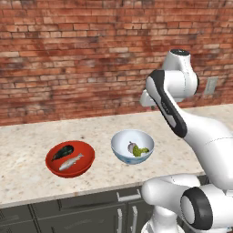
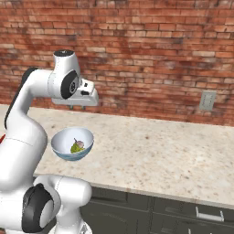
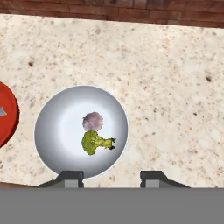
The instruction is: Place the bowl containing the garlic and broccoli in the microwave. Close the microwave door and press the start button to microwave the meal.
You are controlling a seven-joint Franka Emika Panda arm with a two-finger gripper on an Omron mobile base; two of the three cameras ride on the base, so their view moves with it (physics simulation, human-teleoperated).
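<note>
Jaws: parted, empty, my gripper (image 3: 112, 177) hovering above the bowl (image 3: 81, 131). Step: approach; next, I descend onto its right rim.

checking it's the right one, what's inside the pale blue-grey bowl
Inside the bowl: a garlic bulb and a broccoli floret, side by side. The bowl floor around them is bare.
</note>
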